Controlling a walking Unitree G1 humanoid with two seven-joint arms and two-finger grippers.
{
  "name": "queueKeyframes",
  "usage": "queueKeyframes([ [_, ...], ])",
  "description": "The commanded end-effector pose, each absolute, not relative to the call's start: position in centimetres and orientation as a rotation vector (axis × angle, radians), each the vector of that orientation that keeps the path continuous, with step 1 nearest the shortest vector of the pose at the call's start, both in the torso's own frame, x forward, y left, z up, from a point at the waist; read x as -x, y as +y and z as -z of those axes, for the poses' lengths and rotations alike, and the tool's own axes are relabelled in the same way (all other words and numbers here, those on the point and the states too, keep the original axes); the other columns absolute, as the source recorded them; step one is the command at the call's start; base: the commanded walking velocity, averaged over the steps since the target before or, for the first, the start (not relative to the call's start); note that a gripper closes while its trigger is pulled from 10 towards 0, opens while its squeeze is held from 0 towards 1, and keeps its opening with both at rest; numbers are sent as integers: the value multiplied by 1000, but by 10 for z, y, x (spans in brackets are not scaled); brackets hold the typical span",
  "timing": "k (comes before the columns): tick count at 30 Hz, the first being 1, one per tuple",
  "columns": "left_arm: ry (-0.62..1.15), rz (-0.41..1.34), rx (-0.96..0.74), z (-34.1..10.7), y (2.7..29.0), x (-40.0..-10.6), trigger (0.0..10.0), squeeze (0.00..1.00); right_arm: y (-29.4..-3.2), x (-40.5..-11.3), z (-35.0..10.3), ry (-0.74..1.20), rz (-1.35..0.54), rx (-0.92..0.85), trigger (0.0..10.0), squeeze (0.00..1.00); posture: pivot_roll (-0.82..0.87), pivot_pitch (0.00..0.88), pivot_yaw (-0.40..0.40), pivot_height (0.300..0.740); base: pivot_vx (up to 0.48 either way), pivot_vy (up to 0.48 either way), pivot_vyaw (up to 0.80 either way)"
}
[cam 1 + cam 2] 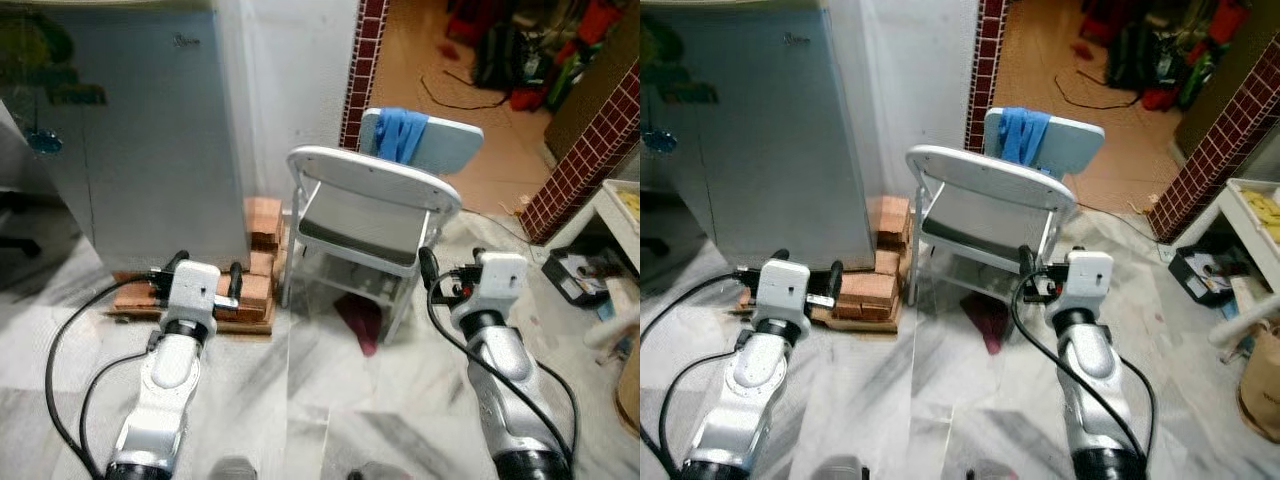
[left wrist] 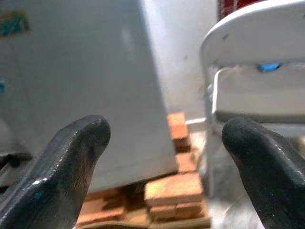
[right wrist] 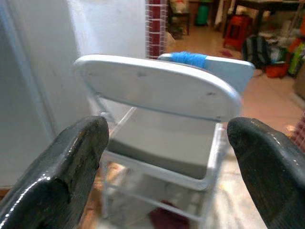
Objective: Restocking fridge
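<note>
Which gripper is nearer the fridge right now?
Left. The left gripper hovers open just before the fridge, near its lower corner over the bricks. The right gripper, also open, faces the white chair, farther off to the fridge's right.

grey fridge (image 1: 140, 130), white chair (image 1: 375, 215), blue cloth (image 1: 400, 135), orange bricks (image 1: 262, 222)

A home; fridge (image 1: 130, 140) on bricks (image 1: 255, 285), folding chair (image 1: 365, 225), marble floor (image 1: 300, 400).
</note>
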State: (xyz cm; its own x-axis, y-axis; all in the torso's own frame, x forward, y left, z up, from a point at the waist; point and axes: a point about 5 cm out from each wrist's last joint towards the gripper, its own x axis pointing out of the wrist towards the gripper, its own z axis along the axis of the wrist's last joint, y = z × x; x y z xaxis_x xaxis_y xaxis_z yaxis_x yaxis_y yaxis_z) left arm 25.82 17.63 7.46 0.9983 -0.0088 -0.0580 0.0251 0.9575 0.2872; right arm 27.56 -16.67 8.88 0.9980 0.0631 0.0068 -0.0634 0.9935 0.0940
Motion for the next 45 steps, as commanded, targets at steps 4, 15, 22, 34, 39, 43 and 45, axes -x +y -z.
queueKeyframes([
  [4, 35, 39, -274, -77, 171, -260, 10000, 0, -177, -277, -93, -22, -23, -88, 10000, 0, 94, 45, -33, 740, 0, 480, -686],
  [15, 37, 30, -256, -77, 173, -263, 10000, 0, -175, -275, -90, -10, -12, -106, 10000, 0, 88, 45, -30, 740, 0, 480, -707],
  [22, 37, 49, -262, -76, 171, -263, 10000, 0, -176, -275, -89, -6, -1, -112, 10000, 0, 89, 44, -25, 740, 0, 480, -711],
  [34, 31, 121, -301, -75, 162, -264, 10000, 0, -176, -275, -85, -8, 36, -125, 10000, 0, 86, 23, 21, 740, 0, 480, -439],
  [39, 8, 198, -334, -80, 152, -271, 10000, 0, -178, -278, -86, -27, 71, -131, 10000, 0, 72, 16, 56, 740, 0, 479, 0],
  [43, 6, 203, -342, -82, 152, -275, 10000, 0, -177, -279, -87, -29, 73, -130, 10000, 0, 71, 16, 53, 740, 0, 473, 0],
  [45, 4, 197, -341, -82, 152, -277, 10000, 0, -177, -279, -87, -29, 68, -127, 10000, 0, 77, 18, 46, 740, 0, 458, 0],
])
